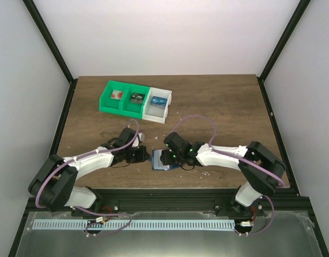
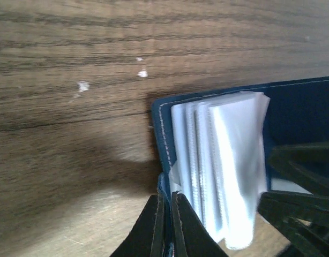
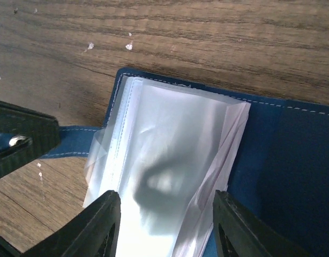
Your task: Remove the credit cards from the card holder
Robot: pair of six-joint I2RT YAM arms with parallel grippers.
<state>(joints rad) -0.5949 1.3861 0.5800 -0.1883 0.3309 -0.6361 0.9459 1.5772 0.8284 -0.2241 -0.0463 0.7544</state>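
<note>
My left claw (image 2: 165, 201) is clamped on the strap of the card holder (image 2: 298, 107); my right claw (image 3: 165, 202) stands apart over the clear pockets (image 3: 175, 139).

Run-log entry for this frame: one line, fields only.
left gripper: shut on card holder strap | right gripper: open, straddling clear pockets | tray: three cards inside
</note>
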